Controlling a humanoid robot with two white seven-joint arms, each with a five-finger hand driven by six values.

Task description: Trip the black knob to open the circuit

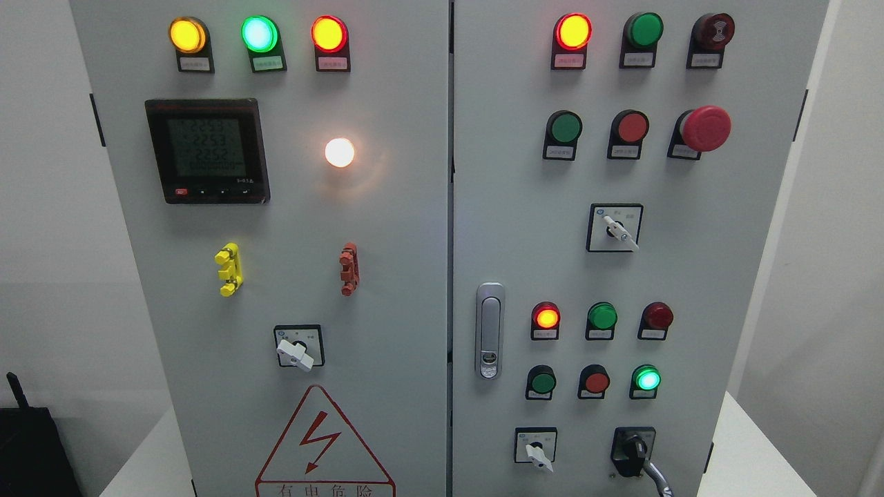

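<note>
The black knob (632,450) sits on a black plate at the lower right of the grey cabinet's right door (690,276). Its handle points roughly down. A thin silvery part of my right hand (659,479) rises from the bottom edge and touches the knob's lower right side. The rest of that hand is below the picture. My left hand is out of view.
A white selector switch (539,452) is just left of the knob. Above it are push buttons and a lit green lamp (647,379). The door latch (489,330) stands near the middle seam. The left door carries a meter (206,150) and another white switch (295,353).
</note>
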